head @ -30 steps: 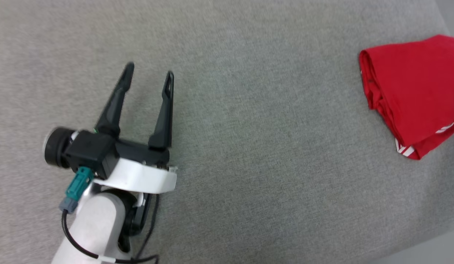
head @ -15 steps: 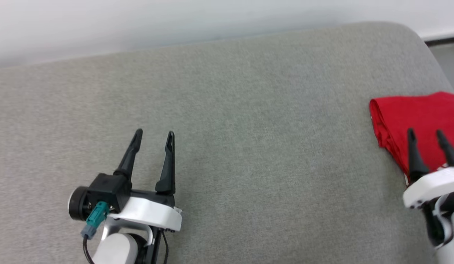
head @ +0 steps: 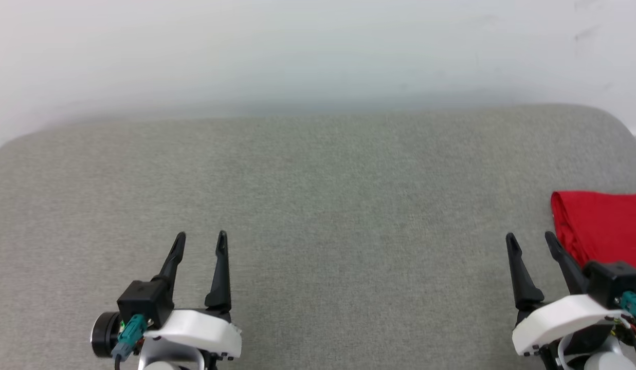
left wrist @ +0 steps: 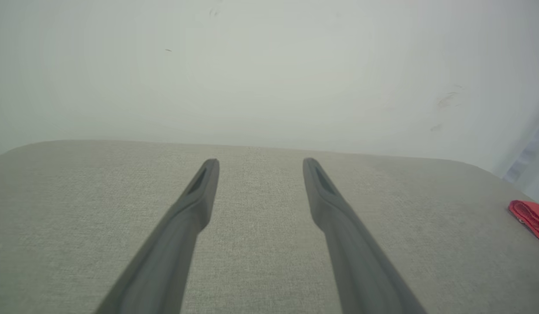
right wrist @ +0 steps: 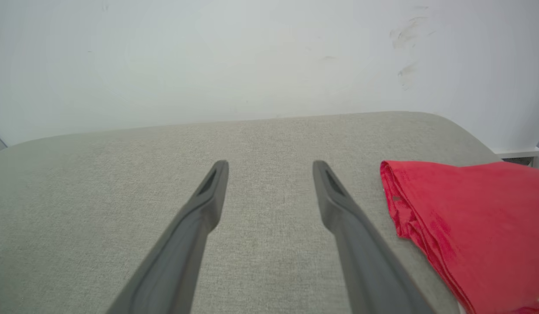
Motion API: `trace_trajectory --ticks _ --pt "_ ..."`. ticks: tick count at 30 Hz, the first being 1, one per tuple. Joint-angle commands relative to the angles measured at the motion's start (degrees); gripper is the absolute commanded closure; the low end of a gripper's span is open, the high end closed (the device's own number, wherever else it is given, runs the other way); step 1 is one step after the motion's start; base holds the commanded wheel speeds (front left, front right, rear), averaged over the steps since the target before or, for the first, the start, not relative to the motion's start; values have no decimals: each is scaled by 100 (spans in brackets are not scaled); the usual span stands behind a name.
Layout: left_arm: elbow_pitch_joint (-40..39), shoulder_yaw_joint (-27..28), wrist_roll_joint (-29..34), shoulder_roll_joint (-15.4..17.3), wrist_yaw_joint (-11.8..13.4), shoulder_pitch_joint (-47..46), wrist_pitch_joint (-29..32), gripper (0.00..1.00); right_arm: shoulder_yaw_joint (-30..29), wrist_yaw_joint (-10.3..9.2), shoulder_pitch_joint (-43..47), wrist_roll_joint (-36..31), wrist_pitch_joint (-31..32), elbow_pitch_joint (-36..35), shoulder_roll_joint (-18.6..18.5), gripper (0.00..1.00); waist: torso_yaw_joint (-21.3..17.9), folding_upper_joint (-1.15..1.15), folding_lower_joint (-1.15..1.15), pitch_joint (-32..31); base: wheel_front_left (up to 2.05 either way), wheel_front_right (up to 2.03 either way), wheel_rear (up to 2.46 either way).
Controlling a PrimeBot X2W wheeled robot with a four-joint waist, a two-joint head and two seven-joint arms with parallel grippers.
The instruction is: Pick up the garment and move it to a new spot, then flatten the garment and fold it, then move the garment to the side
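Looking down on a grey, woven-fabric-covered table (head: 318, 205) with rounded far corners, backed by a plain pale wall (head: 318, 51).

Finding the garment (head: 600, 221), a red jersey-style shirt gathered into a compact layered bundle, lying at the far right side of the table, plain red side facing up. Catching a sliver of white at its near corner in the right wrist view. Resting directly on the fabric, not sitting inside any bin, basket or tray.

Holding the left claw (head: 201, 234) spread wide and gripping nothing, hovering over bare fabric at the near left, well apart from the garment. Holding the right claw (head: 530, 235) equally wide and equally empty, poised just beside the bundle's left edge and apparently not touching it.

Judging the task to be at or very near its end: appearing already folded, already shifted off to the side, and already released. Seeing no creased spread of cloth waiting for flattening. Judging little to be left beyond keeping both claws clear of the bundle.
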Motion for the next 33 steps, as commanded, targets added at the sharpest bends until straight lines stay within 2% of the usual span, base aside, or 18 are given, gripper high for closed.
trace_trajectory --ticks 1,15,33 --pt "44 79 -35 7 54 151 -32 0 5 -6 231 -52 89 -241 74 0 197 0 1 -265 0 0 0" --pt "309 306 -115 338 92 591 -31 0 103 -6 1016 -190 675 -1495 209 0 256 0 1 -573 0 0 0" --pt "625 203 -129 375 -33 522 -41 0 59 -6 1286 -239 869 -1771 214 0 175 0 1 -655 0 0 0"
